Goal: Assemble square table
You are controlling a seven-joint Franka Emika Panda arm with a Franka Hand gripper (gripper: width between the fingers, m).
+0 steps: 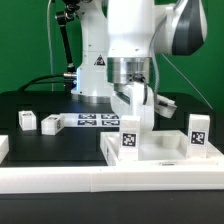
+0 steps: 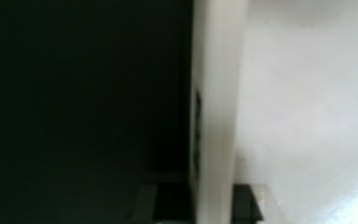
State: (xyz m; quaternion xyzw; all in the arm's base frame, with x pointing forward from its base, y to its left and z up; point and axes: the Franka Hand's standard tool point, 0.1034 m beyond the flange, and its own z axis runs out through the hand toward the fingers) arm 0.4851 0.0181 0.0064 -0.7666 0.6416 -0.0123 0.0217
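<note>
Square table slab (image 1: 165, 150) lies white and flat on the black table (image 1: 20, 100), toward the exterior view's right and just behind the long white rail (image 1: 90, 182); two of its legs stand upright on it, one leg (image 1: 131, 136) near its left corner and another leg (image 1: 198, 132) at the right, each with a black-and-white tag facing the camera; two loose legs (image 1: 26, 120) (image 1: 50, 123) rest well apart from the slab at the exterior view's left, also tagged; between the two groups lies the marker board (image 1: 98, 122), flat, with a row of printed tags. None of the tags carries readable letters, only block patterns; a small dark mark on the arm's base (image 1: 100, 60) is too small to read.

The gripper (image 1: 135, 104) is low down just behind the left-hand standing leg, its fingers drawn tightly together; whether they hold anything cannot be told.

Only the exterior view shows the layout, the tags and the arm. The wrist view gives a very close look instead: a blurred white vertical edge (image 2: 218, 100) with a bright white face (image 2: 309, 100) on one side, darkness on the other, and dark fingertips (image 2: 169, 202) flanking the edge; no tag can be seen there.
</note>
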